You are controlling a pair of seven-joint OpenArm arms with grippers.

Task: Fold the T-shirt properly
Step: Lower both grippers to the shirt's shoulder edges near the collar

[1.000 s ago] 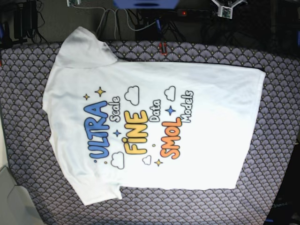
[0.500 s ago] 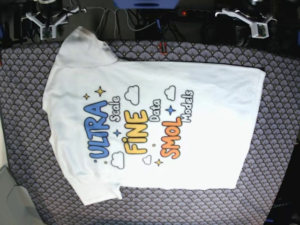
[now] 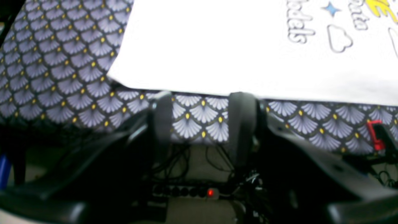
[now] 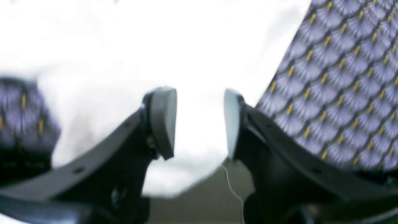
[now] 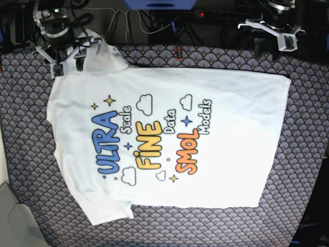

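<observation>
Left wrist view: the left gripper (image 3: 199, 124) has its jaws parted, nothing between them but the patterned cloth (image 3: 56, 77). The shirt (image 3: 217, 46) lies just ahead of the fingertips, its straight side edge crossing in front of both fingers, the hem corner ahead and to the left. The fingers do not appear to touch it.

Right wrist view: the right gripper (image 4: 200, 121) is likewise parted and empty-handed. White shirt (image 4: 124, 62) fabric fills the space ahead of and between the jaws; this looks like the sleeve, with cloth (image 4: 342, 77) showing off to the right. Whether the tips touch fabric I cannot tell, the picture being blurred.

Base view: the shirt (image 5: 169, 139) lies flat, print up, collar end toward the right gripper (image 5: 64, 49), hem toward the left gripper (image 5: 277, 28). A second ago neither arm reached over the cloth (image 5: 303, 154); since then both have come in from the far edge and their jaws have spread, the right one now above the far sleeve, the left still short of the hem corner. The shirt itself has not shifted. Folding has not begun; I judge this the approach to a first pinch along the far edge.
</observation>
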